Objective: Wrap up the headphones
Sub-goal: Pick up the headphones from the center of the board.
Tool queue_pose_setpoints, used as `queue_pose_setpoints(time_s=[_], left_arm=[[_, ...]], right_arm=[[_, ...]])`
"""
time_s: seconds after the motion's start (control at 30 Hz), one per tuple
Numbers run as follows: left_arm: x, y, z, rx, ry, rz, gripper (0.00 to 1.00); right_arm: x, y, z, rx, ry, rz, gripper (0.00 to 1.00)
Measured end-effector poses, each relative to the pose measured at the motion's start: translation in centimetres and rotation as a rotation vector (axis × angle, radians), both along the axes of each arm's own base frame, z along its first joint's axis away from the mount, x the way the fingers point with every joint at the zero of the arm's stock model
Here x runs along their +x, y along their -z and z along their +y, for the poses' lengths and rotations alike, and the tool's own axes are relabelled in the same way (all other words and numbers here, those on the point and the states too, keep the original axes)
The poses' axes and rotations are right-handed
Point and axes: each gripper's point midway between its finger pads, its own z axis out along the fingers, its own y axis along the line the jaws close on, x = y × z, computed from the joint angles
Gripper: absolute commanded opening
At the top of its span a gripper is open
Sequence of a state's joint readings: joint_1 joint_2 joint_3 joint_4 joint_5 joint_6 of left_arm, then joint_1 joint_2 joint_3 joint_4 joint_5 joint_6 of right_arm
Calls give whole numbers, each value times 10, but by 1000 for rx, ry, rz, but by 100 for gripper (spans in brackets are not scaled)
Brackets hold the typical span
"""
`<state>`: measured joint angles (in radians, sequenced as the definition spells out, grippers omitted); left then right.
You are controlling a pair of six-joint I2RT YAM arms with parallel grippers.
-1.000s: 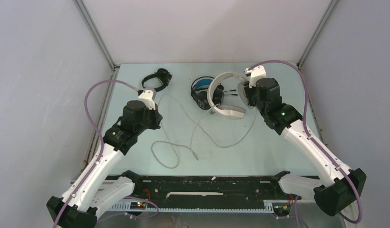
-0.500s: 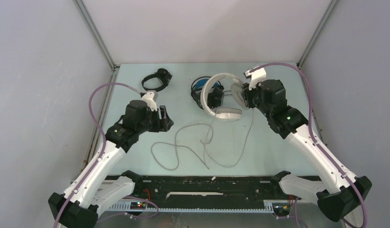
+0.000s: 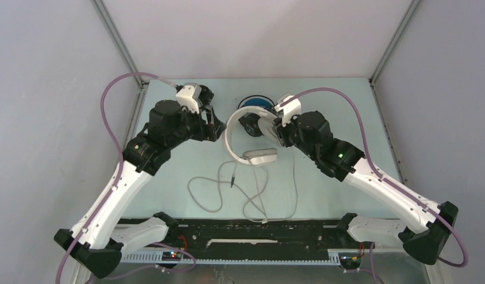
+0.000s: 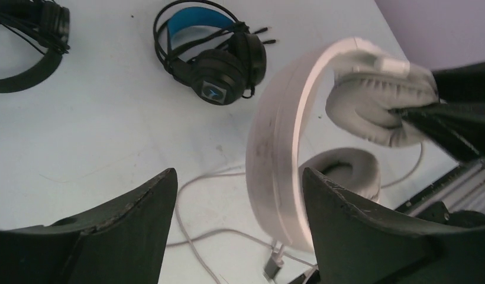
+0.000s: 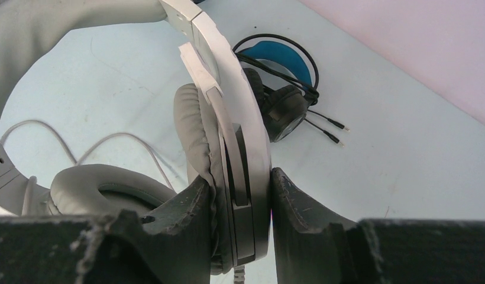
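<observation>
Setting: a pale desk [image 3: 346, 118] closed in by plain white walls.
Right claw [image 5: 240, 192]: pinching one ear cup of the white headset [image 4: 275, 154], a finger on either face of the cup.
White headset: near the middle of the desk, its band arching from the right claw toward 9 o'clock and its other cup at 6 o'clock of the claw.
Left claw [image 4: 237, 177]: spread wide and holding nothing, just at 9 o'clock of the white band; I cannot tell whether a finger touches the band.
Cable [image 3: 295, 183]: trails from the white headset toward 6 o'clock in loose loops on the desk.
Blue-band headset [image 4: 219, 71]: flat on the desk at 12 o'clock of the white one.
All-black headset [image 4: 27, 53]: at 9 o'clock of the blue-band pair, cut off by the left wrist view's edge and mostly hidden behind the left arm from above.
Right arm: reaches from 5 o'clock toward the centre.
Left arm: rises from 7 o'clock toward 11, wrist turned toward 3.
</observation>
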<state>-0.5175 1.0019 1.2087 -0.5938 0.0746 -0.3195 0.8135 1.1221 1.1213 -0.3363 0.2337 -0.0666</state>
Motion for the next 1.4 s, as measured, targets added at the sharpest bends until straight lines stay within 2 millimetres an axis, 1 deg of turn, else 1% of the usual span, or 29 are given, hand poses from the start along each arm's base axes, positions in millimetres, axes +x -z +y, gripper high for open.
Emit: queue_pose_setpoints(time_s=[0.1,0.23,0.3,0.47,0.57,0.63,0.7,0.77,0.8,0.87,0.97,1.1,1.23,1.4], left_arm=[[10,0,-3,24,-11,-6,84],[11,8,-10,69,-6,-9,84],[15,14,-11,106,-24,-3,84],[36,36,-6,241,-103,22,84],[41,45,-5,298,-126,24,84],[42,48,-6,322,-130,19,83],[43,47,-8,330,-131,5,79],[46,46,-10,331,-134,-9,71],[48,45,-10,334,-141,-17,68],[52,45,-10,341,-154,-26,68],[56,51,-10,361,-166,-21,73],[58,62,-10,382,-167,1,72],[57,69,-10,391,-170,14,65],[60,74,-7,412,-187,22,43]], right_arm=[[1,4,7,-5,10,1,13],[6,12,16,-14,29,5,12],[10,14,17,-13,44,4,12],[14,14,21,6,56,3,12],[15,16,23,13,60,9,12],[16,19,24,12,61,15,12],[17,22,25,7,62,23,12],[17,26,27,2,63,30,12],[17,27,27,1,63,33,12],[18,30,28,-2,64,40,12],[19,33,29,-3,65,47,12],[20,35,32,-1,65,50,12],[21,35,35,5,60,49,12],[23,35,38,16,57,45,12]])
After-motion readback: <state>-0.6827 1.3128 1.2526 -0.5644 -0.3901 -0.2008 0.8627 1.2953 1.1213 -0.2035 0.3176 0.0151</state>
